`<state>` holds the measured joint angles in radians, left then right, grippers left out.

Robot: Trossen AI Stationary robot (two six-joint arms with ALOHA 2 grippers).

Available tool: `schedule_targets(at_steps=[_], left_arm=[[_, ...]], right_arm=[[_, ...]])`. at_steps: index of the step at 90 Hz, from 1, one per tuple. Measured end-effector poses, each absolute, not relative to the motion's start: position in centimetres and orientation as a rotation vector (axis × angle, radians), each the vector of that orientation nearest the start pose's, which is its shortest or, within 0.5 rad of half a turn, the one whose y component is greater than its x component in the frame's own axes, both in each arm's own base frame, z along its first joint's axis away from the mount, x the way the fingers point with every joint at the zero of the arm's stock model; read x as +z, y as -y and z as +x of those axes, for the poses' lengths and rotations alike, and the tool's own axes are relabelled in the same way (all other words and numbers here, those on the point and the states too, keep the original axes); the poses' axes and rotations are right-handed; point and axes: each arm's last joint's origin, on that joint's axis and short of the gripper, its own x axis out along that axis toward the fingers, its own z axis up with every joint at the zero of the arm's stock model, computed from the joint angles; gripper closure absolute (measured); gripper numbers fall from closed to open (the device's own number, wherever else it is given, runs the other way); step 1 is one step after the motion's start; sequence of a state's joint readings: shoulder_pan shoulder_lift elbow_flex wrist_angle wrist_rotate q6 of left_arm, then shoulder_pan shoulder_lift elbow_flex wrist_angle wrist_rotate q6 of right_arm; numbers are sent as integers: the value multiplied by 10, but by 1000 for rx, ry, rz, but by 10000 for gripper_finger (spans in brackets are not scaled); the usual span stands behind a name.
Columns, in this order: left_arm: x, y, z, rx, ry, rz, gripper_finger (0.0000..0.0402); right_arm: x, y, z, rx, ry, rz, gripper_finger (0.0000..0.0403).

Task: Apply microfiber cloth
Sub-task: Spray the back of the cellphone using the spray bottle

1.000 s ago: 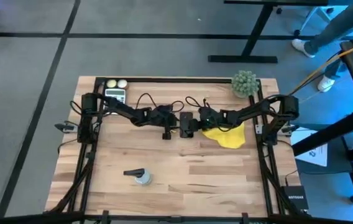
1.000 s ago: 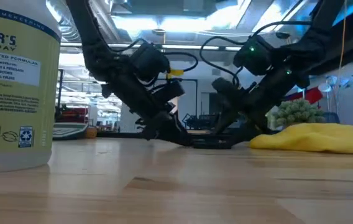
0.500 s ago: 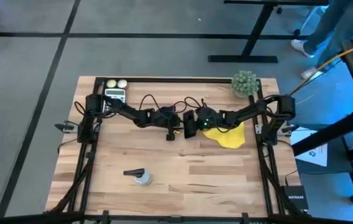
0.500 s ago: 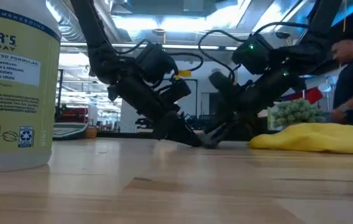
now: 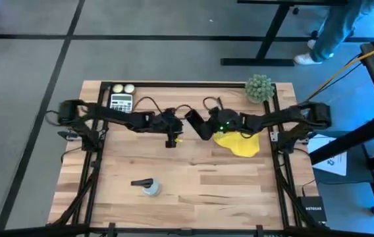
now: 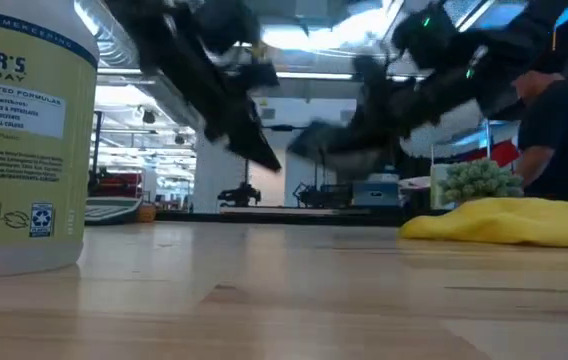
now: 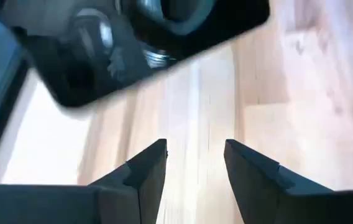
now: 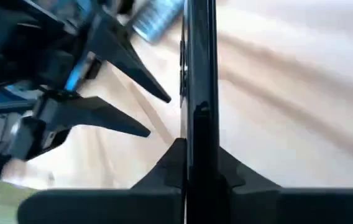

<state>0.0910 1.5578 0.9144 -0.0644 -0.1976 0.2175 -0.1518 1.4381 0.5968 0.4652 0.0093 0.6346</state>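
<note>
- Yellow cloth (image 5: 240, 143) lay crumpled on the table (image 5: 200, 184), just in front of the green plant (image 5: 259, 87).
- Right gripper (image 5: 203, 128) clamped a black phone (image 8: 199, 93) edge-on, raised just beside the cloth.
- Left gripper (image 7: 192, 165) hovered near the phone, fingers apart, empty.

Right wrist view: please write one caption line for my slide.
Right gripper holds the black smartphone edge-on; open left gripper waits beside it.

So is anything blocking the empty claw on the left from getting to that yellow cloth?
Probably yes. The right gripper, shut on the black smartphone and lifted off the table, sits between the open left gripper and the microfiber cloth. The cloth itself lies uncovered on the table.
</note>
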Motion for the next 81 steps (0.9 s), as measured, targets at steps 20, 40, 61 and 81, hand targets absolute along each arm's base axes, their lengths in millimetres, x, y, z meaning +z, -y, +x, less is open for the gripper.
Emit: schedule_targets(at_steps=[20,40,61,81], left_arm=[[250,-19,308,207,-533,149,253],[267,-9,315,178,-335,137,254],[282,-5,320,148,-177,96,282],[287,3,310,126,-217,113,300]], right_arm=[[228,13,270,-167,-149,459,398],[219,-10,275,-169,-177,399,398],[204,-22,291,-168,-264,338,399],[211,-22,299,-169,-298,283,400]])
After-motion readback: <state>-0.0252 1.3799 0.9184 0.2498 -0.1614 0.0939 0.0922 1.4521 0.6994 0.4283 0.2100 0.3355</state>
